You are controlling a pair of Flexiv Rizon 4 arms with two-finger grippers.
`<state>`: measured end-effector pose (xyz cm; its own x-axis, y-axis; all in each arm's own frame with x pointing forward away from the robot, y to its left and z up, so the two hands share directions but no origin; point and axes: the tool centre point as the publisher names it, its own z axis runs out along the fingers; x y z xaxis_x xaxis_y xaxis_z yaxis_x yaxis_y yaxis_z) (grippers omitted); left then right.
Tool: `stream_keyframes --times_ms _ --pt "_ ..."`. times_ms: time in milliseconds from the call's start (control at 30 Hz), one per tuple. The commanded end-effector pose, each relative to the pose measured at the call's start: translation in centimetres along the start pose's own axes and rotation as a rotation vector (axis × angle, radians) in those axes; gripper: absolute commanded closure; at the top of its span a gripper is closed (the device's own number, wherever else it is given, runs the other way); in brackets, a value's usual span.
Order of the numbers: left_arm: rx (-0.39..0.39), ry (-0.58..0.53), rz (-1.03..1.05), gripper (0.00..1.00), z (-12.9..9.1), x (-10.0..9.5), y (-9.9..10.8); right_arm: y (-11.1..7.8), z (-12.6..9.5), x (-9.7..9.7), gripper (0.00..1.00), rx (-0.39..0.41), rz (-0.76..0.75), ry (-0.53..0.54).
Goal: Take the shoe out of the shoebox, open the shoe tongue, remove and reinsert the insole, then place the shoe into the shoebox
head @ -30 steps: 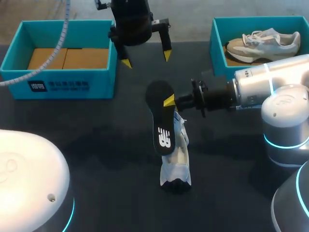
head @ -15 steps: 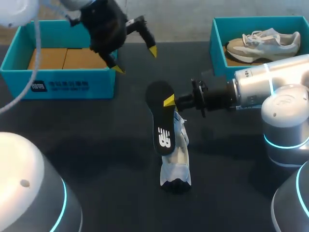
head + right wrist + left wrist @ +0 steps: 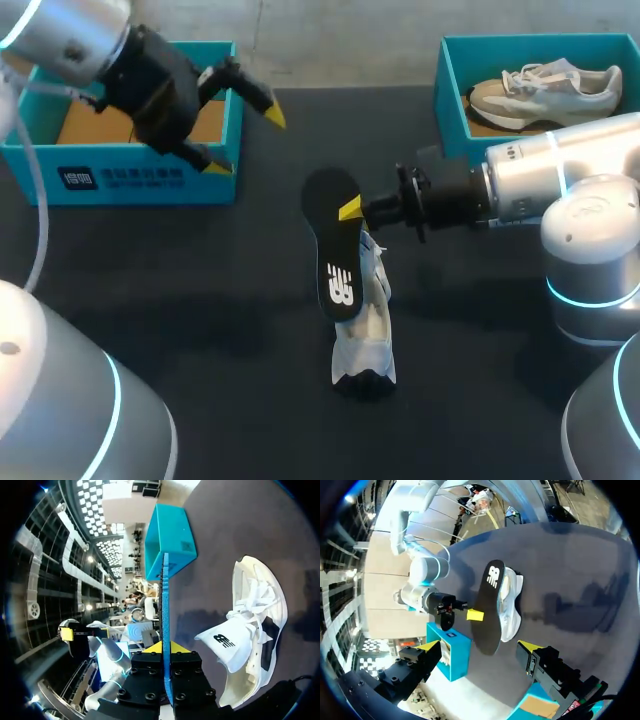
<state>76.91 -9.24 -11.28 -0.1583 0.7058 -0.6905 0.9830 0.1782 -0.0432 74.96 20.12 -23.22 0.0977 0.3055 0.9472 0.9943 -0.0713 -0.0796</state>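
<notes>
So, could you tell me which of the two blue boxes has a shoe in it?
The right-hand box: a beige shoe lies in it. The left-hand box shows only brown cardboard inside.

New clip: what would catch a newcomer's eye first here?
The black insole, clamped edge-on in the right gripper at mid-table, right by the white shoe lying on the table. Next, the left gripper hanging open by the left shoebox, and a second shoe in the right shoebox.

the shoe (image 3: 365, 338) lies mid-table, the insole (image 3: 335, 255) upright at its left. a shoebox (image 3: 140, 178) sits far left; a second shoebox (image 3: 452, 100) far right, another shoe (image 3: 545, 85) in it.
</notes>
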Motion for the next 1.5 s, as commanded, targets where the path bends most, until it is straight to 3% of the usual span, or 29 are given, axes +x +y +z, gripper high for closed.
stream_keyframes --times_ms 33,400,600,1067,1500 --pt "0.025 -0.309 0.017 0.00 0.5 1.3 0.5 -0.1 0.1 0.0 1.00 -0.002 0.001 -0.002" --pt "0.089 -0.447 0.107 0.00 1.8 1.7 0.8 -0.1 0.1 0.0 1.00 -0.002 0.001 -0.002" --pt "0.068 -0.512 0.146 0.00 2.2 2.1 0.2 -0.1 0.1 0.0 1.00 -0.002 0.001 -0.002" --pt "0.068 -0.512 0.146 0.00 2.2 2.1 0.2 -0.1 0.1 0.0 1.00 -0.002 0.001 -0.002" --pt "0.088 -0.584 0.107 0.00 4.2 3.7 0.2 -0.2 0.0 0.5 1.00 -0.015 0.019 0.035"
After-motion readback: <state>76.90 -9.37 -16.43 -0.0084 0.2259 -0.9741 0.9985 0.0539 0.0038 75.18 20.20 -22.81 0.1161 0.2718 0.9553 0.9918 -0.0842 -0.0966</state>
